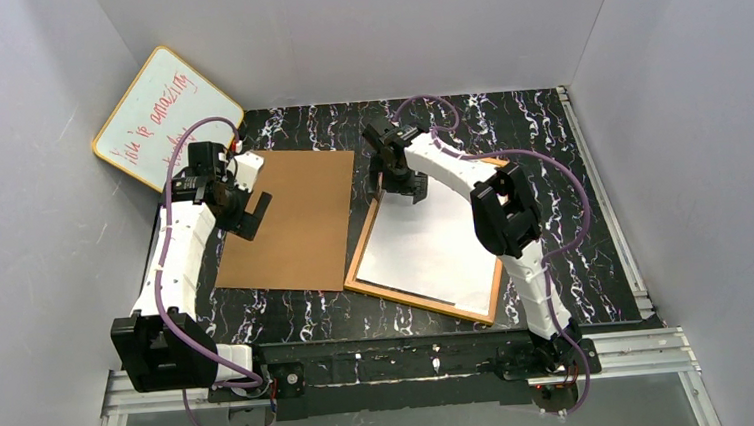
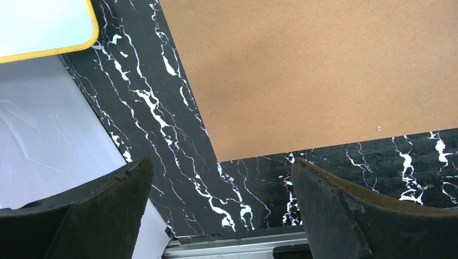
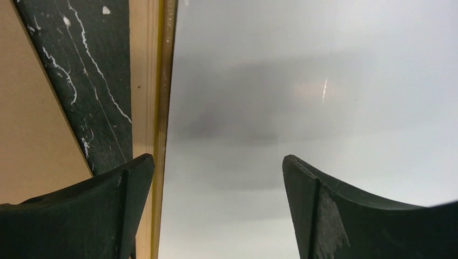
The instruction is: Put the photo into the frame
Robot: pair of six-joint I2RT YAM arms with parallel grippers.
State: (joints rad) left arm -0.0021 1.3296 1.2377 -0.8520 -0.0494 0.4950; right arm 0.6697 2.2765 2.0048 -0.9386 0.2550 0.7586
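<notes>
The frame [image 1: 360, 254] lies flat on the table right of centre, orange-brown back rim up. A white sheet [image 1: 436, 249], the photo's plain back, lies inside the rim; its picture side is hidden. My right gripper [image 1: 404, 193] is open over the frame's far left corner. In the right wrist view its jaws [image 3: 219, 172] straddle the white sheet [image 3: 324, 81] beside the rim [image 3: 145, 81], holding nothing. My left gripper [image 1: 249, 218] is open and empty above the left part of the brown backing board [image 1: 293, 219]; in its wrist view [image 2: 221, 178] it hangs over bare table.
The brown backing board [image 2: 324, 70] lies left of the frame, its edge also showing in the right wrist view [image 3: 32, 118]. A yellow-rimmed whiteboard [image 1: 166, 112] with red writing leans in the back left corner [image 2: 43, 27]. Grey walls enclose the table; a metal rail [image 2: 232, 248] runs along its near edge.
</notes>
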